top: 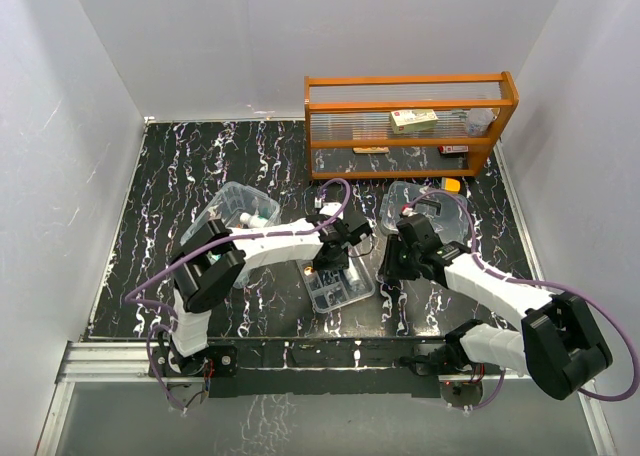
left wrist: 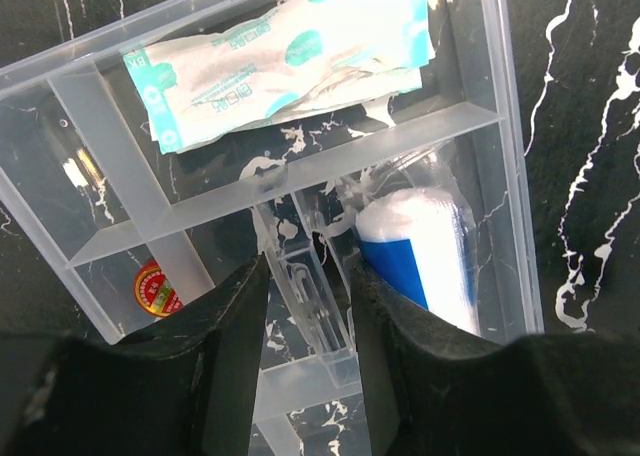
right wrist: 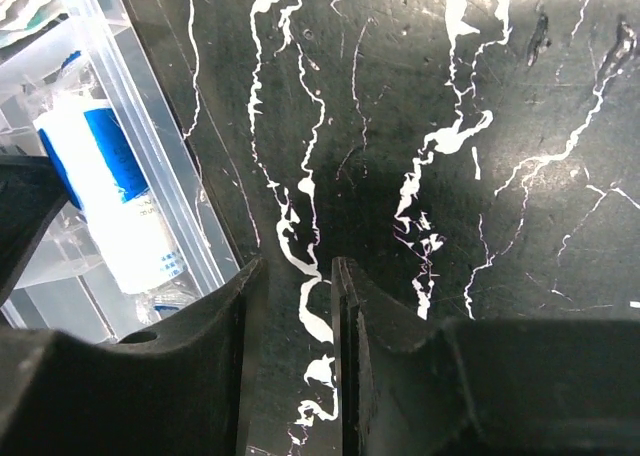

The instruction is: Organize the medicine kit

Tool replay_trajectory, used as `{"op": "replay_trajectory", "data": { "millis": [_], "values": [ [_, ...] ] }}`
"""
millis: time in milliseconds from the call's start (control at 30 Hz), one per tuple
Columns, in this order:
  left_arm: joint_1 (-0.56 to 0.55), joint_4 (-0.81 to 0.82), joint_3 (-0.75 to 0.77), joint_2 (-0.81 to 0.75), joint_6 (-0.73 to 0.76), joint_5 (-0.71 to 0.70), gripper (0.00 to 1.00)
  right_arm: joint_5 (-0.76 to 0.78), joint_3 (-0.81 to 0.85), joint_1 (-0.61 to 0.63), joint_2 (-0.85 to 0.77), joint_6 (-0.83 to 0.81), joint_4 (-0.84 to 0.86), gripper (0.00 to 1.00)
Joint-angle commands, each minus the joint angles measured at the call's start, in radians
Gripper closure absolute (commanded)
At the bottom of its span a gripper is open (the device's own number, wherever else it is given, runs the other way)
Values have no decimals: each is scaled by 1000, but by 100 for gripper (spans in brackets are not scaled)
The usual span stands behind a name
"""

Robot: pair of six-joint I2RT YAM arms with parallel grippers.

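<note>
The medicine kit lies in parts. Its clear divided insert tray (top: 345, 291) (left wrist: 300, 171) sits at the table's middle front. It holds a teal-printed gauze packet (left wrist: 290, 56), a white and blue roll (left wrist: 420, 261) (right wrist: 105, 191) and a small red round tin (left wrist: 155, 288). My left gripper (top: 335, 254) (left wrist: 308, 296) is part open around the tray's clear centre handle (left wrist: 315, 306). My right gripper (top: 393, 264) (right wrist: 292, 306) hovers over bare tabletop just right of the tray wall (right wrist: 150, 126), jaws slightly apart and empty.
The clear kit box (top: 235, 211), with small bottles inside, stands at the left. The clear lid (top: 425, 198) lies behind my right arm, with an orange item (top: 452, 184) beside it. The orange wooden rack (top: 410, 126) with small boxes stands at the back.
</note>
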Motion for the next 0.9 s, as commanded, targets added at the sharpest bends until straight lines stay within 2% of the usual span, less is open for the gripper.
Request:
{"op": "replay_trajectory", "data": {
  "millis": [0,167,300,467,867],
  "values": [
    [-8,-61,46,30,-6,-2,63,22,-14,3,-31,24,52,71],
    [-11,-82,36,32,-31,18,67,29,-20,2,-32,44,65,71],
    [-12,-85,32,26,-37,6,77,36,-19,2,-32,51,70,72],
    [-11,-98,43,26,-37,-10,79,47,-20,3,-34,52,68,73],
    [-11,-80,73,-65,182,14,84,107,-9,3,-135,108,25,76]
  ]
}}
